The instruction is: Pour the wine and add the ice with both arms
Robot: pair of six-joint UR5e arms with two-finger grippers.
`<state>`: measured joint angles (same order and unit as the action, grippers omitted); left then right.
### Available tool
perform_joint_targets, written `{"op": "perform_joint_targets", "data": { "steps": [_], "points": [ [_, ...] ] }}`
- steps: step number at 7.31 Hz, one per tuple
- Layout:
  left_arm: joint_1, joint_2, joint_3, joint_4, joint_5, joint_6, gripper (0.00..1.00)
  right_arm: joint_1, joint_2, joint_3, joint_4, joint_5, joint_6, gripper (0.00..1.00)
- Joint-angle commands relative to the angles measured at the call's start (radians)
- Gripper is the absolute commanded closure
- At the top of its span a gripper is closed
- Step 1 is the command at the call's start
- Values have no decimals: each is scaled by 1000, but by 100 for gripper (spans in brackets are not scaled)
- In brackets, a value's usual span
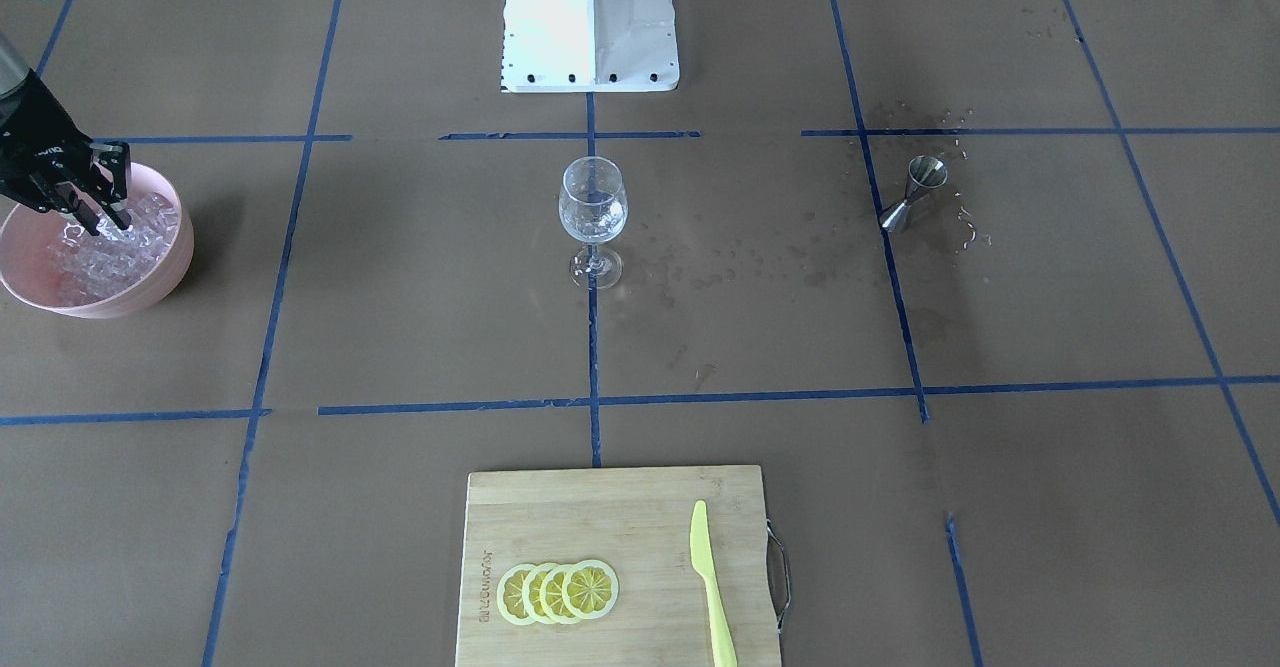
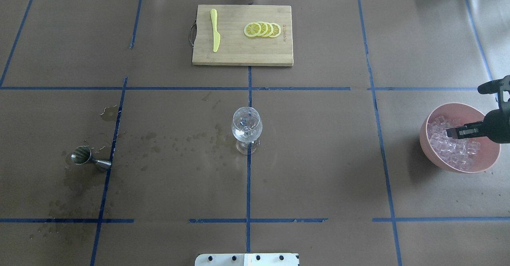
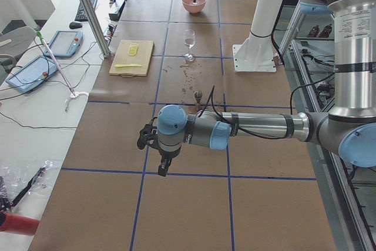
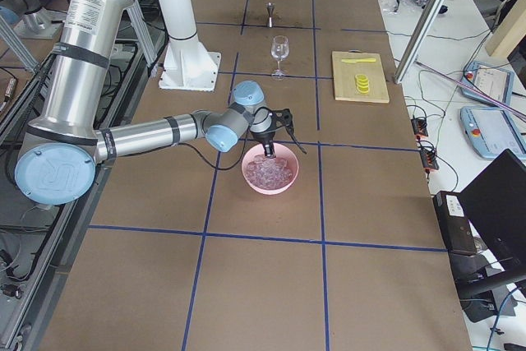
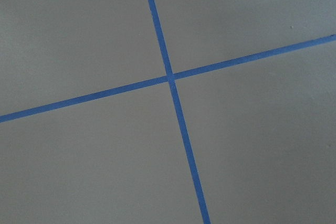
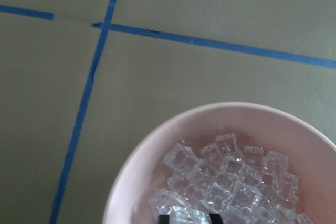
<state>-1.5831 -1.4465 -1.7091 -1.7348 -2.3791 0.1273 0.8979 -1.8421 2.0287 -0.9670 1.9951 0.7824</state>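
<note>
The table (image 2: 318,158) is covered in brown paper with a blue tape grid (image 2: 248,186). The white pedestal base (image 1: 590,37) is at the robot's edge and a bamboo cutting board (image 2: 239,52) at the far edge. A wine glass (image 2: 246,132) stands dead centre on a tape line. Off to the sides are a pink bowl (image 2: 458,109) and a steel jigger (image 2: 85,157), with wet splotches (image 2: 167,142) between jigger and glass.
</note>
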Motion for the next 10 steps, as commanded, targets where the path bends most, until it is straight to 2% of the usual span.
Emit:
{"op": "perform_joint_targets", "data": {
  "steps": [1, 3, 5, 6, 7, 8, 10],
  "points": [
    [0, 2, -3, 0, 1, -2, 0, 86, 135, 103, -202, 94, 0, 100],
    [0, 0, -6, 0, 3, -2, 0, 81, 411, 163, -550, 102, 14, 100],
    [0, 0, -9, 1, 6, 2, 0, 17, 695, 173, -898, 90, 47, 100],
    [0, 0, -9, 1, 6, 2, 0, -41, 795, 165, -970, 77, 151, 100],
    [0, -2, -12, 1, 5, 3, 0, -109, 854, 159, -973, 35, 220, 100],
    [-1, -2, -15, 1, 6, 3, 0, -194, 910, 133, -975, -54, 295, 100],
    [-1, -2, -17, 1, 5, 3, 0, -342, 1076, -38, -975, -239, 421, 100]
  ]
}}
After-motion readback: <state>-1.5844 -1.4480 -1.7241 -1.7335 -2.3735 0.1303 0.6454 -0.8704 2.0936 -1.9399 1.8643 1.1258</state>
